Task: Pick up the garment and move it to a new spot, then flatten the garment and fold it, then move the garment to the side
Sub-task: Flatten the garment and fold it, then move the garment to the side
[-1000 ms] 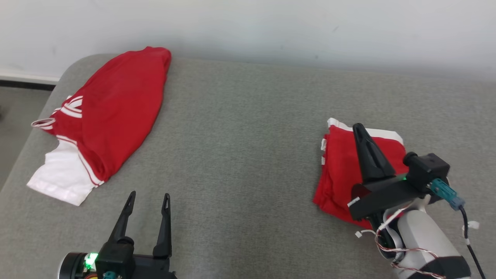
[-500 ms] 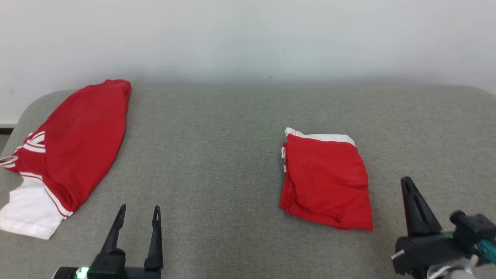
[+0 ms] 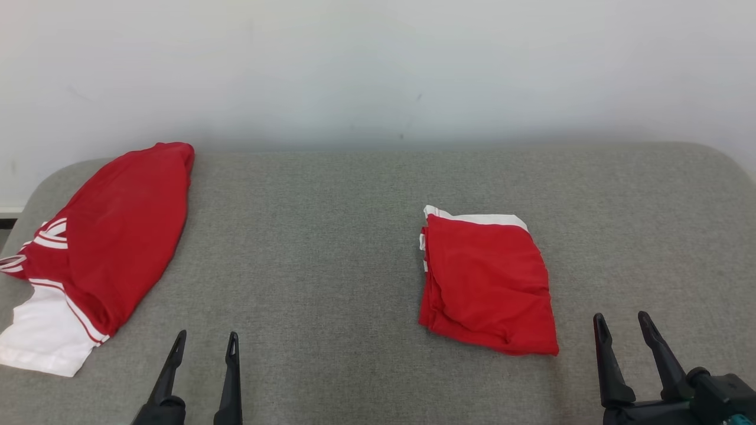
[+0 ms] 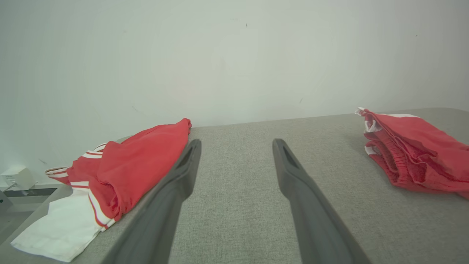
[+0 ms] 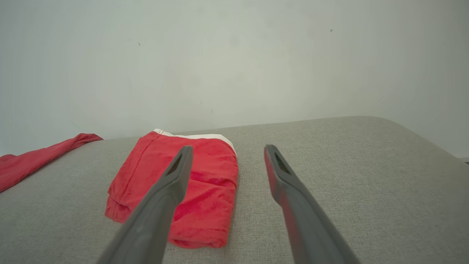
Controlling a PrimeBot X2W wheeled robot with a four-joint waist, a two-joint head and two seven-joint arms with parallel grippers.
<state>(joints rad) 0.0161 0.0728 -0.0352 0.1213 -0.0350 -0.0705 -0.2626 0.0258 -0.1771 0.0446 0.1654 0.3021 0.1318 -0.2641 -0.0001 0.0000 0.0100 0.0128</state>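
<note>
The left gripper and right gripper are hovering at the near edge of the cushion. Their fingers are pointing forward, spread and empty. The folded garment is lying ahead of the right one, untouched.

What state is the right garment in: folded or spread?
Folded: the right garment lies as a compact rectangle, stacked layers showing at its edge.

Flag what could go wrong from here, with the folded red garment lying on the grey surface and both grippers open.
1. The folded garment has loose, bulging layers along its left edge; a pinch by the right gripper on only one layer could undo the fold.
2. The other garment lies at the rounded corner of the grey surface, its white hem near the edge; it might slip off.
</note>
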